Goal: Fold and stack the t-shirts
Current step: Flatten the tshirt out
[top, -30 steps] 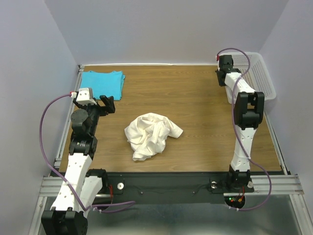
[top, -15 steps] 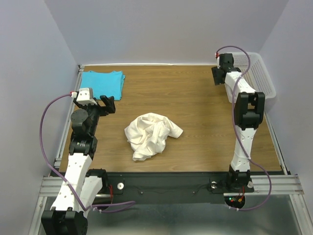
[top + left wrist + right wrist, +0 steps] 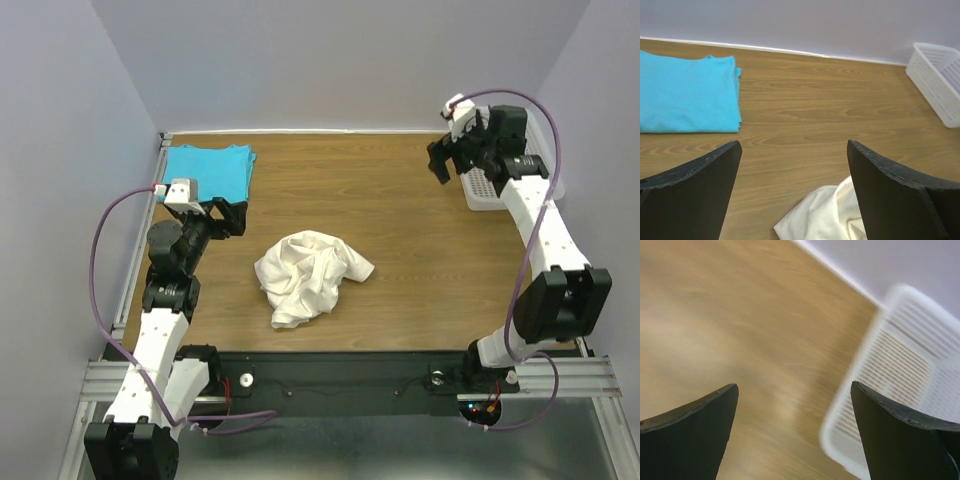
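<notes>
Right arm has swung since the previous frames: its elbow now sits low toward the near edge, and the right gripper (image 3: 441, 163) has come off the far right corner to hang over bare wood beside the basket. The left arm has barely shifted.

Brown wood-grain surface (image 3: 400, 230): carries everything.

Large cream off-white cotton t-shirt (image 3: 312, 275): crumpled heap near the middle, toward the near edge, not yet folded. Judge it light, limp and non-slippery; it will sag and drag, not slide as a sheet. You should take hold at an outer edge or a corner lobe, one per gripper, and pull apart to flatten. No hem or collar can be told apart in the heap.

Smaller bright turquoise blue t-shirt (image 3: 208, 168): already a flat folded rectangle at the far left corner, well apart from the cream one.

White perforated plastic basket (image 3: 490, 193): far right edge, rigid; not part of the job.

Left gripper (image 3: 228, 213): fingers spread, empty, between the two shirts, just off the turquoise one's near edge. The right gripper is likewise spread and empty.

View notes: the left wrist camera shows the turquoise shirt's stacked layer edges and the cream shirt's far part, which the top view flattens. The right wrist camera is motion-blurred: only wood and basket wall.
</notes>
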Tool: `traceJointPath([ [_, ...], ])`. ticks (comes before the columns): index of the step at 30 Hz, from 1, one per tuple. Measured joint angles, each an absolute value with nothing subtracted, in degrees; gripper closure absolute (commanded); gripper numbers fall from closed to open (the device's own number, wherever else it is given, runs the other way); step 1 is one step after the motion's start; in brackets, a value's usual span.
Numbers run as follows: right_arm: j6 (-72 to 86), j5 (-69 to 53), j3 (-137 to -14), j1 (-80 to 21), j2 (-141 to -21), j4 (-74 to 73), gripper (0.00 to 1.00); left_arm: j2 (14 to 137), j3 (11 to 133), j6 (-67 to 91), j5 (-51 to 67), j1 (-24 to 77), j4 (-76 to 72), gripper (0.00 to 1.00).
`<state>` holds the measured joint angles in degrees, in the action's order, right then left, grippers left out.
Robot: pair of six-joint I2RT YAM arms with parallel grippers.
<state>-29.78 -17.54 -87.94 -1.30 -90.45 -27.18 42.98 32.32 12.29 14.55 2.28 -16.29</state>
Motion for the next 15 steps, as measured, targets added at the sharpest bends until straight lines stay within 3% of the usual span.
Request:
traceJointPath([
  [5, -35.2, -45.9, -79.5, -4.8, -85.9, -32.2, 0.03, 42.8, 32.3, 15.3, 21.1, 2.3, -15.9, 0.04],
  [8, -37.0, -54.5, -75.4, -10.9, -86.7, -35.0, 0.04, 42.7, 32.3, 17.1, 23.9, 2.3, -15.5, 0.05],
  [15, -40.2, -55.8, -72.2, -25.5, -86.8, -37.9, 0.06, 40.2, 32.3, 20.0, 27.6, 2.3, -13.8, 0.05],
])
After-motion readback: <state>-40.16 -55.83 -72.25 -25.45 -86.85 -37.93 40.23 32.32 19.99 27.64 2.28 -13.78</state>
